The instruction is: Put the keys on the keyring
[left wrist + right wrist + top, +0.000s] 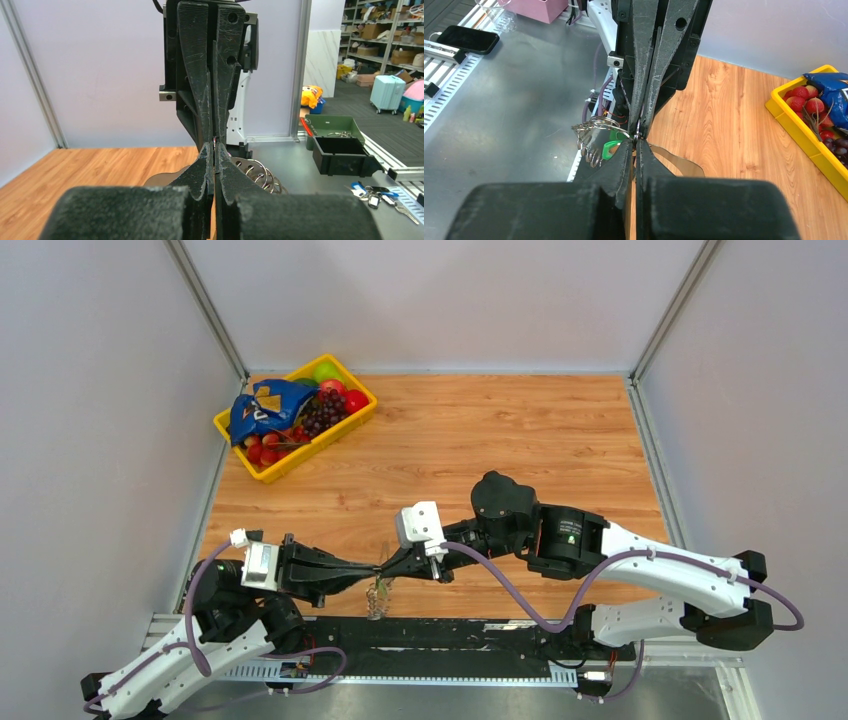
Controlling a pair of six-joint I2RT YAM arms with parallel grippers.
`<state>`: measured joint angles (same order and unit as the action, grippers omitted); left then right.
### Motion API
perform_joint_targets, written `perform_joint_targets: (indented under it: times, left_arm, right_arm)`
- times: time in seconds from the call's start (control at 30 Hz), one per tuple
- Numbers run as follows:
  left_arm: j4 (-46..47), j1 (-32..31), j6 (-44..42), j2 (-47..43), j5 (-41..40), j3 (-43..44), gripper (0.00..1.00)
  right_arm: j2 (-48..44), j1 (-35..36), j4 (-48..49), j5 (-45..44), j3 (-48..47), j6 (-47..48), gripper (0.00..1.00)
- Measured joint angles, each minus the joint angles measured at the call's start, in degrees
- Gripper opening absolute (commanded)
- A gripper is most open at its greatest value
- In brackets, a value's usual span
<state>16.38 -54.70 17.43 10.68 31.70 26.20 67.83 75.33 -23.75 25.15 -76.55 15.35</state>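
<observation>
Over the near edge of the wooden table (520, 450), the two arms meet tip to tip. The left gripper (371, 571) is clamped tight, and the right gripper (391, 566), reaching in from the right, is pinched together against it. The keyring (378, 598) hangs just below that meeting point, its silvery loops (596, 131) fanning out to one side of the fingertips, and both sets of jaws seem to nip it. A small green key (610, 149) dangles among the loops. The yellow basket (330, 440) sits at the far left.
</observation>
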Motion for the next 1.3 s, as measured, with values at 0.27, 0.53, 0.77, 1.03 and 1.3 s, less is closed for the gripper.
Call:
perform_joint_targets:
  times: [0.27, 0.53, 0.77, 1.03, 1.3]
  left_arm:
    - [-0.11, 0.00, -0.07, -0.46, -0.66, -0.24, 0.07]
    - [-9.68, -0.02, -1.97, 0.57, -1.77, 4.68, 0.28]
    - [-22.32, -0.02, -4.94, 5.01, -1.73, 14.01, 0.33]
    - [-34.77, -0.02, -8.68, 12.59, 0.55, 19.65, 0.31]
    - [-42.75, -0.02, -11.76, 16.94, 1.70, 22.49, 0.30]
  right_arm:
    - [0.00, 0.02, 0.00, -0.68, -0.02, -0.39, 0.00]
    - [0.04, 0.02, -2.67, -2.99, -0.02, -0.98, 0.00]
    - [0.63, -1.49, -8.44, -1.77, -0.02, -1.38, 0.00]
    - [4.72, -4.07, -15.23, 2.23, -3.67, -1.36, 0.00]
    - [7.04, -4.26, -18.36, 2.82, -5.70, -1.38, 0.00]
